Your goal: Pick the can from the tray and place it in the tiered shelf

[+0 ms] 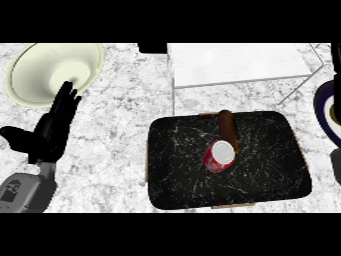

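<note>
Left hand [51,125]: nearest, fingers straight, empty. Right hand: partly in view at the right edge. Red cylindrical metal can [219,155] on black marbled square tray [276,175], touching brown stick [228,129]; risked tipping.

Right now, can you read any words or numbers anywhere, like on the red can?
No text can be read anywhere.
Red can on the black tray: no label or brand can be made out.
Brown object behind the can: no writing shows.
Left hand, open, with dark marks on its grey forearm: too blurred to read.
Cream bowl and white tiered shelf: plain.
</note>
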Motion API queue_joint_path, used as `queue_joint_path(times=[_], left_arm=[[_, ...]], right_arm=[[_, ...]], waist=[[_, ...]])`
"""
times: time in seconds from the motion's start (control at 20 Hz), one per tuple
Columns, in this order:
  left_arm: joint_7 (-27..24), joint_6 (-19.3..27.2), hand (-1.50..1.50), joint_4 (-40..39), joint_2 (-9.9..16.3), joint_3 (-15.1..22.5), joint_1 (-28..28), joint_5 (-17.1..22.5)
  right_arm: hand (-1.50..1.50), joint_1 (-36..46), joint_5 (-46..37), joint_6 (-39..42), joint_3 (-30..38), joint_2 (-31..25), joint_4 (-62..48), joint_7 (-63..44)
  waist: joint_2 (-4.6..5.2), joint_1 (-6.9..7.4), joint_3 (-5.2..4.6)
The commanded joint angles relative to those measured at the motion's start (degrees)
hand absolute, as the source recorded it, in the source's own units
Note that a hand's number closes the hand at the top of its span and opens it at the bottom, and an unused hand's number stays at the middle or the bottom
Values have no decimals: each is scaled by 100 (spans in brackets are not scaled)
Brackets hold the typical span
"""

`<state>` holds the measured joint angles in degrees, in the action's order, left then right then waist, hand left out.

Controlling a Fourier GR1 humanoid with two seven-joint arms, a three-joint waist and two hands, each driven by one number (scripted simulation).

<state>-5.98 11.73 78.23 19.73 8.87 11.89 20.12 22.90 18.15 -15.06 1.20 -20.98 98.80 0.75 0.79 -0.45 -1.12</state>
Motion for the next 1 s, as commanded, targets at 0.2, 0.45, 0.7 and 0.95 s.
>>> queue_joint_path(times=[0.2, 0.45, 0.7, 0.95], left_arm=[[326, 488, 0, 363, 356, -207, 120, -393], [706, 733, 0, 771, 277, -87, -218, -519], [1149, 1046, 0, 1354, 143, 37, -421, -764], [970, 859, 0, 1331, 269, -109, -657, -642]], right_arm=[[150, 408, -181, 800, -1649, 289, -401, -1012], [-150, -71, 123, 208, -1323, 963, -718, -1238], [-150, 35, 711, 1722, -978, 92, -187, -1256], [-150, 273, 386, 2572, -1537, -1148, 706, -2412]], waist=[[-75, 328, 107], [-86, 109, 118], [-92, 58, 116], [-135, 17, 96]])
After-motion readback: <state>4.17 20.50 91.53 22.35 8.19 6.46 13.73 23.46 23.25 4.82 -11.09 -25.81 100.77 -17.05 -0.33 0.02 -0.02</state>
